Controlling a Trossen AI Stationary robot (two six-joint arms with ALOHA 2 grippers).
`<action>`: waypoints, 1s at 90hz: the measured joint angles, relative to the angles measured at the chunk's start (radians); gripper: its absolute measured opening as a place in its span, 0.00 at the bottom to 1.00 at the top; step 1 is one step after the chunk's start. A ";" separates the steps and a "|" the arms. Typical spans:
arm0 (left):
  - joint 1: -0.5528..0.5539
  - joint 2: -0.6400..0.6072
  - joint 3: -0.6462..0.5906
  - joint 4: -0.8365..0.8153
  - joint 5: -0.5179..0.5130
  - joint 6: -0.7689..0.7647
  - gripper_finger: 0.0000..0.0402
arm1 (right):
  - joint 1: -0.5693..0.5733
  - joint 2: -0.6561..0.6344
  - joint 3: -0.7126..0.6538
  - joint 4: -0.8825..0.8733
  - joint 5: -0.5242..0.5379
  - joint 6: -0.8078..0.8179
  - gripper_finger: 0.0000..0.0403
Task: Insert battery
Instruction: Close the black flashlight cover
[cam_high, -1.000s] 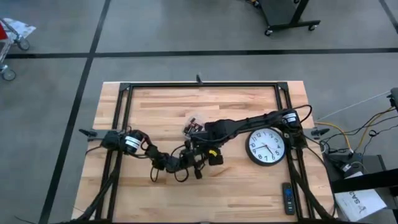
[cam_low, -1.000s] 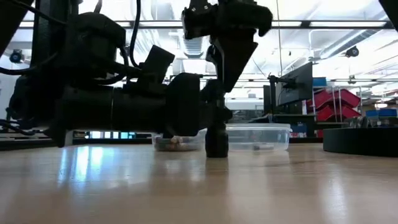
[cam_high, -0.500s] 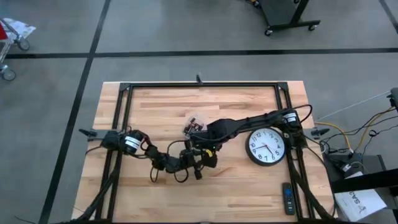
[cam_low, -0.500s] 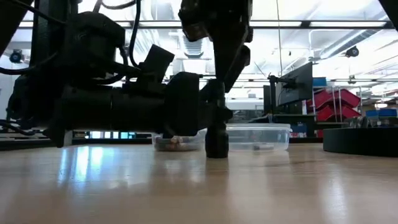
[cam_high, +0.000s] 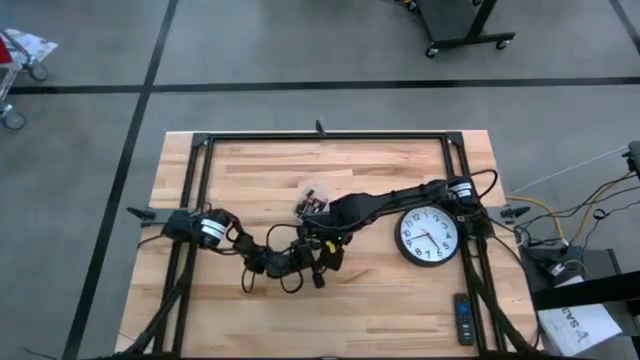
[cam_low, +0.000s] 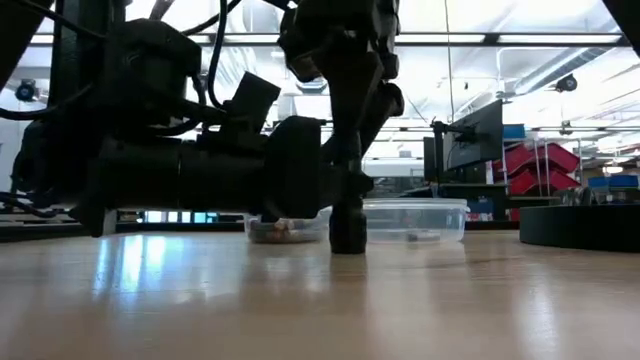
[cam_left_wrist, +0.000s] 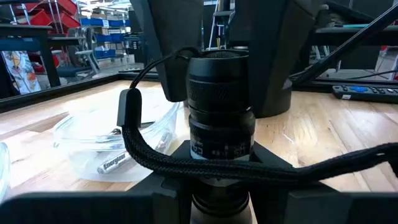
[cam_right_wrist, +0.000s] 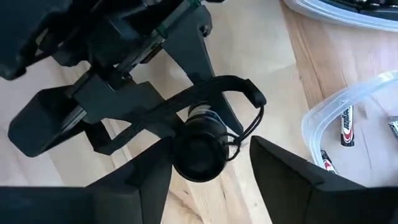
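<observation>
A black flashlight (cam_left_wrist: 221, 124) stands upright on the table, its open end (cam_right_wrist: 199, 152) up and its black wrist cord (cam_left_wrist: 143, 149) looped around it. My left gripper (cam_high: 316, 264) lies low over the table and is shut on it. My right gripper (cam_right_wrist: 211, 180) hangs open just above the flashlight's open end, one finger on either side, touching nothing. No battery shows between its fingers. Batteries (cam_right_wrist: 346, 124) lie in a clear plastic tub (cam_left_wrist: 93, 134) beside the flashlight. My left gripper pinches the flashlight's body (cam_left_wrist: 221, 163) between its two fingers, below the ribbed head. The fingers (cam_left_wrist: 168, 186) come in level from the table's left side, across the flashlight. The flashlight stands upright with its lower end (cam_low: 348, 240) on the table.
A second clear tub (cam_low: 285, 230) stands behind the flashlight. A round wall clock (cam_high: 428, 236) lies face up at the right, under the right arm. A remote control (cam_high: 462, 320) lies near the right front corner. Bare wood shows along the far side and near the front edge.
My right gripper has moved toward the table's left edge and now hangs over the flashlight's open end. The flashlight and my left gripper have stayed where they were.
</observation>
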 joint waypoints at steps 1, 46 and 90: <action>0.000 0.000 0.000 0.000 0.000 0.000 0.23 | 0.000 0.000 0.000 0.000 0.000 0.001 0.46; 0.000 0.000 0.000 0.000 0.000 0.000 0.23 | 0.000 0.000 0.000 0.027 -0.024 -0.007 0.36; 0.000 0.000 0.000 0.000 0.000 -0.001 0.23 | 0.000 0.000 0.000 0.030 -0.022 -0.063 0.30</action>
